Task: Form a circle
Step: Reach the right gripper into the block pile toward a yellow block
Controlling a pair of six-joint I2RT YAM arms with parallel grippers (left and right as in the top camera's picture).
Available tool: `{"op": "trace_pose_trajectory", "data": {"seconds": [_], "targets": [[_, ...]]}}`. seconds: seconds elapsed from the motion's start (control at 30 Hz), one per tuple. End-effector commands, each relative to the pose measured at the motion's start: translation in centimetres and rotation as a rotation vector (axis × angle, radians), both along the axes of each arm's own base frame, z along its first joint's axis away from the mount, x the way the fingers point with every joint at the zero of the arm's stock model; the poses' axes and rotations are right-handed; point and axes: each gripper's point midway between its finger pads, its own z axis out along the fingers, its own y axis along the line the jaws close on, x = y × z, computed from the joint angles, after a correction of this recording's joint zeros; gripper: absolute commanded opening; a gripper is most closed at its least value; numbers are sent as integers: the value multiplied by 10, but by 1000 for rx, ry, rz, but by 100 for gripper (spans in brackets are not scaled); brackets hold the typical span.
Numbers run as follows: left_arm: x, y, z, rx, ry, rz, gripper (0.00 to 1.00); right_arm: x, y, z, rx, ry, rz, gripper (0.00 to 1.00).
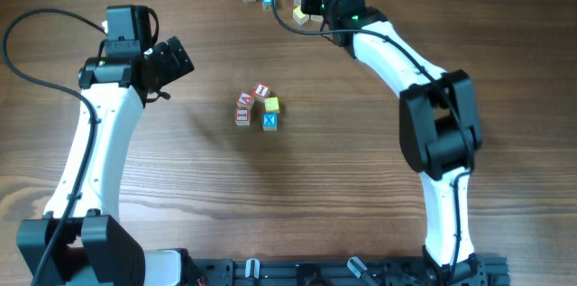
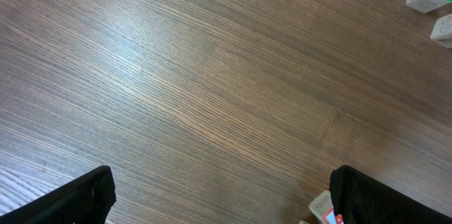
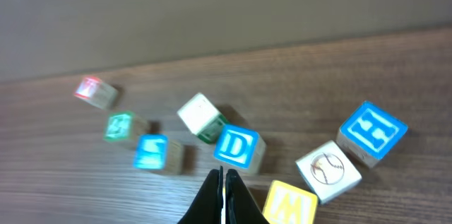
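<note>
Here, the circle (image 1: 258, 107), a tight cluster of small square-edged wooden letter cubes, sits mid-way across the matte, dark-grained table (image 1: 361, 187), with open room all around. The left gripper (image 2: 222, 199) hangs over bare grain, jaws wide apart. The right gripper (image 3: 223, 192), jaws pressed together and empty, hovers beside the blue D cube (image 3: 237, 146) near the far edge.

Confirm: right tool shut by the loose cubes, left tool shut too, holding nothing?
No: the left tool is open, fingers wide apart in the left wrist view, holding nothing. The right tool is shut by the loose cubes.
</note>
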Motion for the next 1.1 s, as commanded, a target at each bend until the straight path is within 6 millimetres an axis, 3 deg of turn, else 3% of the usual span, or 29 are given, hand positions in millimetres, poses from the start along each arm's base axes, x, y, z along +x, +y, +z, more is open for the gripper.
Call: {"op": "trace_pose_trajectory", "data": {"seconds": [0.0,0.1,0.43,0.67,0.9,1.07], "targets": [[1,3,8,7,-21,18,100,6,-4,-48,-54,31,-14,5],[1,3,8,7,-21,18,100,2,-5,-70,-68,69,-14,4],[1,3,8,8,-21,18,100,-13,-11,-85,-106,165,-12,4],[1,3,8,8,-21,18,100,-46,-26,-56,-156,291,-11,4],[1,3,8,7,-21,18,100,-90,-43,-47,-221,455,-7,4],[1,3,8,7,-21,18,100,-104,-49,-13,-222,460,-8,5]]}}
